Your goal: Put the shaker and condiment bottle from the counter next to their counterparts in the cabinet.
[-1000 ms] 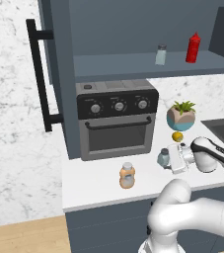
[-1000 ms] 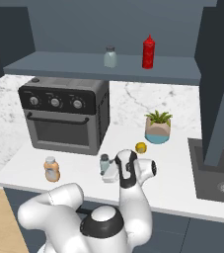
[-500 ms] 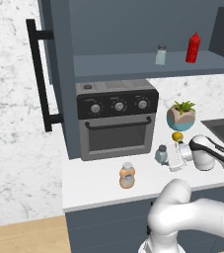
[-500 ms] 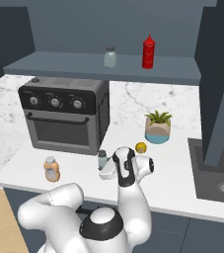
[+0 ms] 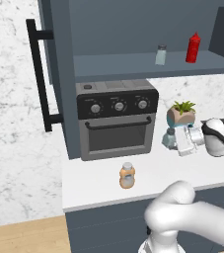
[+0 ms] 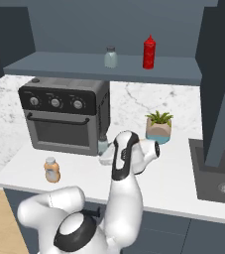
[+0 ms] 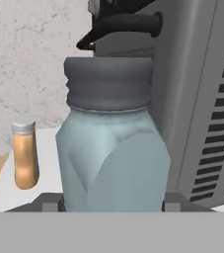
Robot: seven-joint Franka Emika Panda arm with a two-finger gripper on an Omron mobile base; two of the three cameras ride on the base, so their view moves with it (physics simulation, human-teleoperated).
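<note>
The pale blue-grey shaker (image 5: pixel 169 139) (image 6: pixel 102 145) (image 7: pixel 111 148) with its grey cap sits between the fingers of my gripper (image 5: pixel 173 143) (image 6: pixel 104 154) (image 7: pixel 112 205), which is shut on it beside the toaster oven's right side, just above the counter (image 5: pixel 98 183) (image 6: pixel 183 178). The orange condiment bottle (image 5: pixel 127 176) (image 6: pixel 52 170) (image 7: pixel 24 155) stands upright on the counter in front of the oven. On the cabinet shelf (image 5: pixel 133 64) stand the counterparts: a matching shaker (image 5: pixel 161 55) (image 6: pixel 110 57) and a red squeeze bottle (image 5: pixel 193 48) (image 6: pixel 149 52).
A black-fronted toaster oven (image 5: pixel 116 118) (image 6: pixel 64 119) stands under the shelf. A potted plant (image 5: pixel 181 113) (image 6: pixel 158 126) is right of it, close behind my hand. The open cabinet door with its black bar handle (image 5: pixel 39 79) hangs at the left. A dark sink (image 6: pixel 218 173) lies at the far right.
My gripper has closed on the shaker, and the shaker has risen a little with the hand. The condiment bottle has not moved.
</note>
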